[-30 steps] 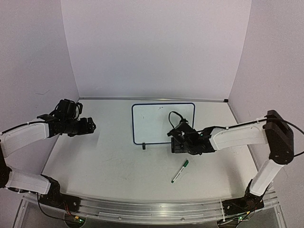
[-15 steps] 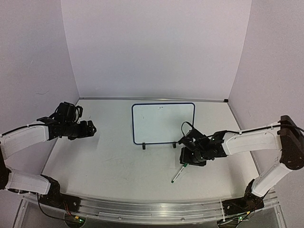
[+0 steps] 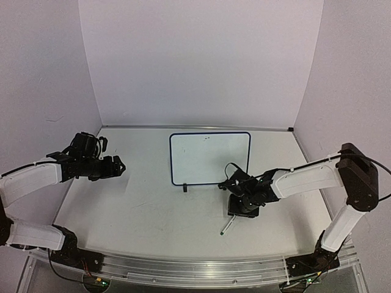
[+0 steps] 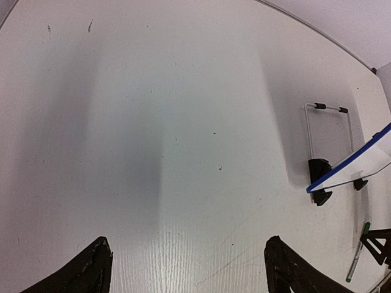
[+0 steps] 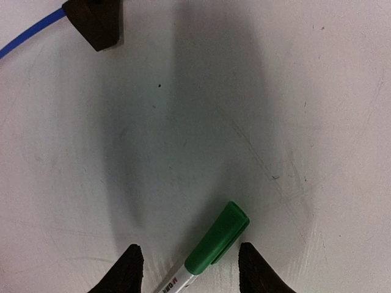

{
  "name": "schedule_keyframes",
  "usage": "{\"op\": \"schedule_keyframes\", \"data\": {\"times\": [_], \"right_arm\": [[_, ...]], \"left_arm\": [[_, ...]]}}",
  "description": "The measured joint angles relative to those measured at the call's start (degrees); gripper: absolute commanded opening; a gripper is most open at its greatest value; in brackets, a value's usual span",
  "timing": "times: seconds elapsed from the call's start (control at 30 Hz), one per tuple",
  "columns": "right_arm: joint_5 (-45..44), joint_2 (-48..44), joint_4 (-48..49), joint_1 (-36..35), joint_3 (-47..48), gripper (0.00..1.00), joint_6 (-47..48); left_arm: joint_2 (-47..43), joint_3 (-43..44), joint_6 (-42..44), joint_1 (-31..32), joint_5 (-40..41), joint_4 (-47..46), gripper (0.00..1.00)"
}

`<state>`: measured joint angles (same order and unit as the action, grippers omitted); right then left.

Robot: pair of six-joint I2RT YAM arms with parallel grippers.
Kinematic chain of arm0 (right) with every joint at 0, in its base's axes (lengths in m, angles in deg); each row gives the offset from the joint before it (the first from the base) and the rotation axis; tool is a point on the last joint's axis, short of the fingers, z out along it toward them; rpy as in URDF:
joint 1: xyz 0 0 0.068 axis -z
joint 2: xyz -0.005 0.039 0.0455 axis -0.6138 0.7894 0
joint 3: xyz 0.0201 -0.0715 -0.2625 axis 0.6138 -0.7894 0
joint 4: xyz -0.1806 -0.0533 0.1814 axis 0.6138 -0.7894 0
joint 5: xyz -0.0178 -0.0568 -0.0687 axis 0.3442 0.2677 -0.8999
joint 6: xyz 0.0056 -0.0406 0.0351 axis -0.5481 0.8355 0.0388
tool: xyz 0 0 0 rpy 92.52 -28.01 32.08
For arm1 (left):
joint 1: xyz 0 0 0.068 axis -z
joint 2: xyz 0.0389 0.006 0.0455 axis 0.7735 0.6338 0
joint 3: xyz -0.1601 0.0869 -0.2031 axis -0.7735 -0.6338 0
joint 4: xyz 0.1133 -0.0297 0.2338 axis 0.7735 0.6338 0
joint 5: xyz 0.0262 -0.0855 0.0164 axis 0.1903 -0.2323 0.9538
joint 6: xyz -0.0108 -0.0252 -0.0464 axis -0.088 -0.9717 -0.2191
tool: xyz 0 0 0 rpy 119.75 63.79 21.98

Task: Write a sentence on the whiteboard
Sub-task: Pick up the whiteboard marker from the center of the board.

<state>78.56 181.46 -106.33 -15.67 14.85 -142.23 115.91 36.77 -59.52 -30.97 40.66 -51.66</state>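
Note:
The whiteboard [image 3: 209, 157] stands on two black clip feet at the middle of the table. Its face shows no sentence, only faint specks near the top. A white marker with a green cap [image 5: 219, 238] lies on the table in front of the board's right side. Its white body [image 3: 226, 229] sticks out below my right gripper [image 3: 237, 212]. My right gripper [image 5: 192, 271] is open, low over the table, with the cap between its fingertips [image 5: 131, 268], which do not touch it. My left gripper [image 3: 116, 166] is open and empty, far left of the board; it also shows in the left wrist view [image 4: 189, 274].
The left wrist view shows the board's blue edge [image 4: 351, 168] and a clip foot [image 4: 319, 170] at the right, with the marker [image 4: 357, 256] beyond. The right wrist view shows a clip foot [image 5: 91, 21] at top left. White walls close in the table [image 3: 153, 213].
My right gripper has moved from beside the board's right foot toward me and down over the marker's cap. My left arm has shifted only slightly.

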Motion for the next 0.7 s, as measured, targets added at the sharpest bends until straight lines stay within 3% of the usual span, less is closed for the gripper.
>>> {"op": "schedule_keyframes", "data": {"times": [0.7], "right_arm": [[-0.09, 4.27, -1.89, -0.59, 6.38, 0.37, 8.41]], "left_arm": [[-0.39, -0.07, 0.0, 0.0, -0.37, 0.0, 0.85]]}}
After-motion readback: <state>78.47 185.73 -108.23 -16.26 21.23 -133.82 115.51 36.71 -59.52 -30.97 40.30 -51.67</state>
